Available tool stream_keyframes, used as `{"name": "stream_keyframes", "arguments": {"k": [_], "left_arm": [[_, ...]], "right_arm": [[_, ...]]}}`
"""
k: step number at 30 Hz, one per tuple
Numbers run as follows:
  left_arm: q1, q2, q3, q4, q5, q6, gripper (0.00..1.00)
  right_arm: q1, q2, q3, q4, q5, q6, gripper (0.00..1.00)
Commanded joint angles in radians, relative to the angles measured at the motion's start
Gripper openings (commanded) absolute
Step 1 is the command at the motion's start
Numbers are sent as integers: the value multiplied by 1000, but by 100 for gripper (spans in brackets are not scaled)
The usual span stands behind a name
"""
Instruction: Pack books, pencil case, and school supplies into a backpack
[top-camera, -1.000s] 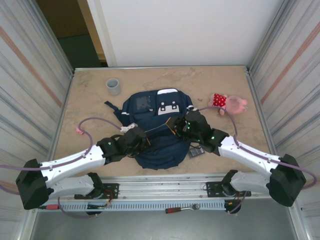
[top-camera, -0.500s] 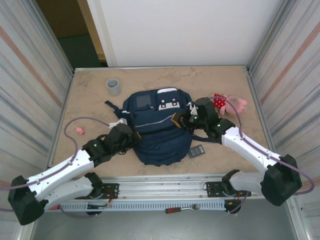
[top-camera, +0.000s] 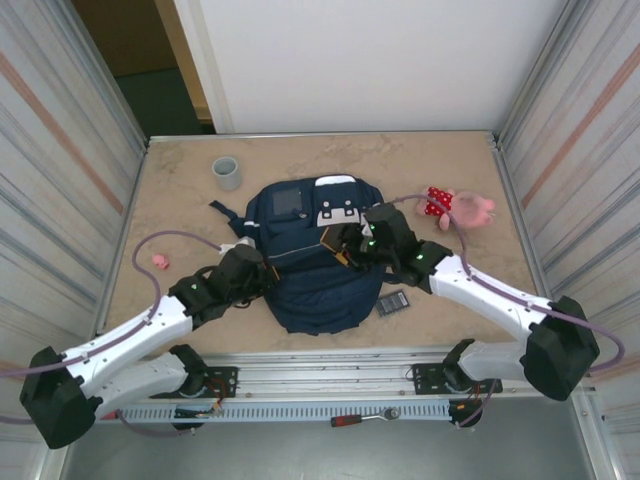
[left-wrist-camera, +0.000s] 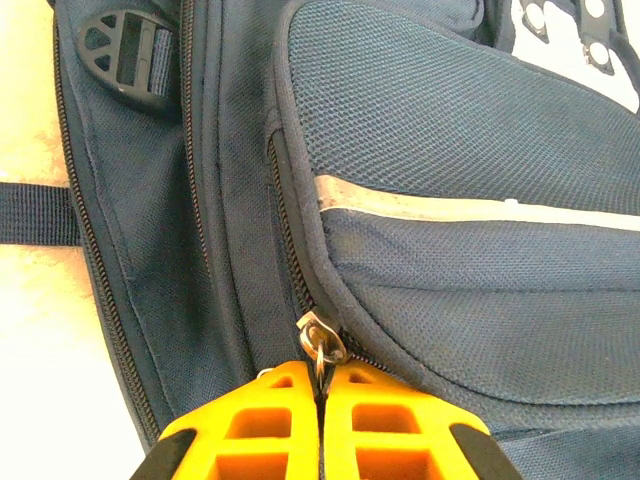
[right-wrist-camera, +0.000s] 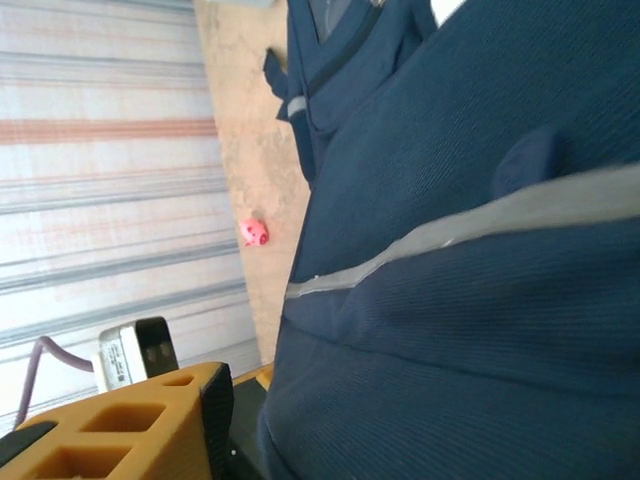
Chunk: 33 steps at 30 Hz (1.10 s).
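The navy backpack (top-camera: 315, 285) lies flat in the middle of the table, its pale stripe (left-wrist-camera: 470, 208) across the front pocket. At its left side my left gripper (left-wrist-camera: 320, 378) is shut on the metal zipper pull (left-wrist-camera: 322, 340). My right gripper (top-camera: 340, 244) rests over the backpack's upper right part. One of its orange fingers (right-wrist-camera: 150, 425) stands well off to the side, clear of the bulging fabric (right-wrist-camera: 450, 380); the other finger is hidden behind that fabric. A dark grey school-supply piece with a grid face (top-camera: 392, 302) lies on the table just right of the backpack. The books and the pencil case are out of view.
A pink and red plush toy (top-camera: 460, 207) lies at the right, and a grey cup (top-camera: 227, 172) stands at the back left. A small pink object (top-camera: 159, 262) sits near the left wall. Striped walls close in both sides.
My left gripper drew the zipper pull leftward along the backpack's side. My right gripper shifted a little to the right and back while staying over the backpack, and its jaws parted.
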Motion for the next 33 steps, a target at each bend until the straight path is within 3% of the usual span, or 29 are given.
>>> {"name": "stream_keyframes", "arguments": {"k": [1,4,8,14,18,33], "left_arm": [[11,4,19,26,-23,37,0],[15,-8,15,-4,-57,55,0],[62,-35,-17,-16,-75,97,0],[148,-39,-23,-13,-83,223,0],[184,-32,-17,14,-74,292,6],[203,-44,-47,47,-92,372,17]], "right_arm": [[25,48,15,86,55,43,34],[11,64,45,67,7,-1,12],[-51,46,105,-21,-116,-111,0],[-166,24,187,-125,-332,-269,0],[-207,53,241,-146,-446,-303,0],[-234,100,307,-165,-544,-311,0]]}}
